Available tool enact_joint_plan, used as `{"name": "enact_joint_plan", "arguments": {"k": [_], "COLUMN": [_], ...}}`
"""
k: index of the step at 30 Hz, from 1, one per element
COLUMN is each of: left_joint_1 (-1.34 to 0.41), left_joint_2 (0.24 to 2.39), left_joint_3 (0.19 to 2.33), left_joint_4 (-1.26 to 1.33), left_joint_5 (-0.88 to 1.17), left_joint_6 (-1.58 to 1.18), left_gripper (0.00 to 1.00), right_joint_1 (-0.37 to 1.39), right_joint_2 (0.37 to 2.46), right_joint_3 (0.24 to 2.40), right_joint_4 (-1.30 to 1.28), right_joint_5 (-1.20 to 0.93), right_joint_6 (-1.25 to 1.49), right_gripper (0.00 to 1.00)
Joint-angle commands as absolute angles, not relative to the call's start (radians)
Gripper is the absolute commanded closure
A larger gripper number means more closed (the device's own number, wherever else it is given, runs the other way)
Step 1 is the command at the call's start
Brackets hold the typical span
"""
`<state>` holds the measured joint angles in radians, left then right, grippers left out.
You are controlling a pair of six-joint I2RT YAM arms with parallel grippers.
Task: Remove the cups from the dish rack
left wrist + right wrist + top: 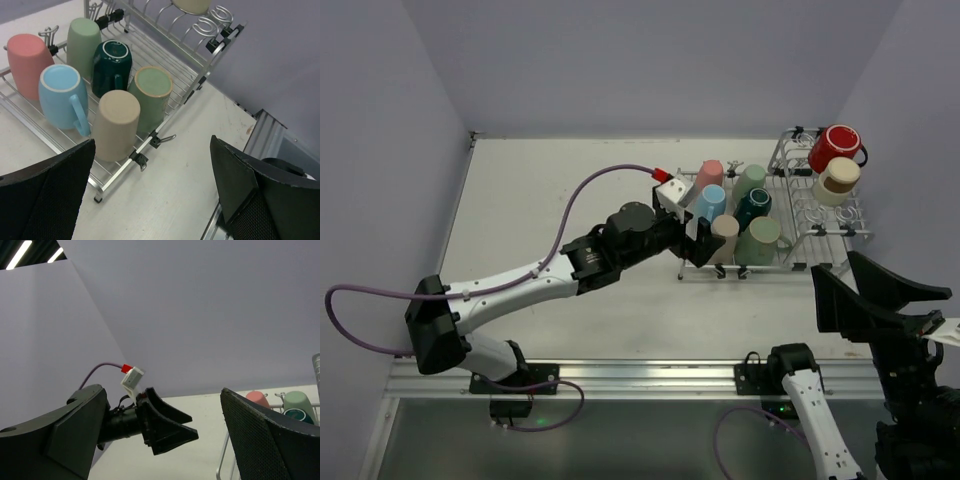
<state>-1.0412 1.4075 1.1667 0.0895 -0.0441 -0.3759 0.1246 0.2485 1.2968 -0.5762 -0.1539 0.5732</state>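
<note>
Pale worktop (pixel 570 200), lilac walls all round, and the dish rack (pixel 800 215) sits over to the right. Nearest us, on the near side of the rack, the right pincer (pixel 860 285) is raised off the surface, jaws spread wide, nothing in them. Further in, the left pincer (pixel 152 150) is at the rack's left end, jaws wide apart and empty, no contact. Just ahead of it in the rack stands the beige tumbler (pixel 116 125), bottom up, with the sage green mug (pixel 152 95) and light blue mug (pixel 62 95) on either side. Behind those stand the dark teal mug (pixel 112 65), pink cup (pixel 27 62) and pale green tumbler (pixel 84 40). At the rack's far right, on the raised loops, are the cream mug (pixel 839 178) and red mug (pixel 835 147).
</note>
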Motion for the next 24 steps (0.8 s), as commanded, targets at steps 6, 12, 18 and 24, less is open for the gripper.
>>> {"name": "enact_joint_plan", "arguments": {"k": [6,12,18,24], "left_joint_1": [-1.129,-1.169,-1.170,-1.169], "left_joint_2": [1.520,1.647,1.753,1.821], "left_joint_3": [1.322,1.406,1.476,1.525], "left_joint_4": [0.095,0.072,0.069,0.052], "left_joint_5": [-0.326,-0.434,-0.434,-0.462], "left_joint_6": [-0.227,-0.160,-0.132,-0.115], "left_gripper": [0.00,0.00,0.00,0.00], "right_joint_1": [0.124,0.124,0.126,0.126], "right_joint_2": [0.253,0.247,0.247,0.252], "right_joint_3": [1.276,1.282,1.262,1.244], "right_joint_4": [-0.597,-0.588,-0.578,-0.575], "right_joint_5": [-0.106,-0.103,-0.109,-0.141], "right_joint_6": [0.546,0.546,0.551,0.557], "right_gripper": [0.02,0.02,0.02,0.02]}}
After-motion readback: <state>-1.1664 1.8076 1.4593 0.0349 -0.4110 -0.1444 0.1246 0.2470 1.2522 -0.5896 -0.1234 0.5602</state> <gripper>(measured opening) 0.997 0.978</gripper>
